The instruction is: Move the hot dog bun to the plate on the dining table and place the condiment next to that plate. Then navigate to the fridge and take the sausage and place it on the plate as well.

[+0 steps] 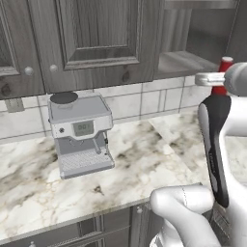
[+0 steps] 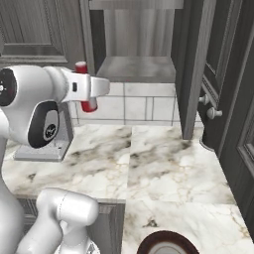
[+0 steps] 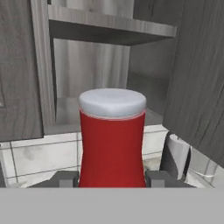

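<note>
Up near an open cabinet (image 2: pixel 136 67), the gripper (image 3: pixel 112 180) clamps the upright red condiment (image 3: pixel 112 140) above the marble counter (image 1: pixel 140 159), right of a coffee machine (image 1: pixel 81 135).

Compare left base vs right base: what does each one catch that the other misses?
Left base alone: the espresso machine's front, with its display and drip tray, and a wall outlet.
Right base alone: the open cabinet door edge-on, tall dark panels with knobs at right, and a dark brown plate's rim at the bottom.
Both: the marble counter, tiled backsplash, open cabinet shelf, and the red condiment held up in the tool.
</note>
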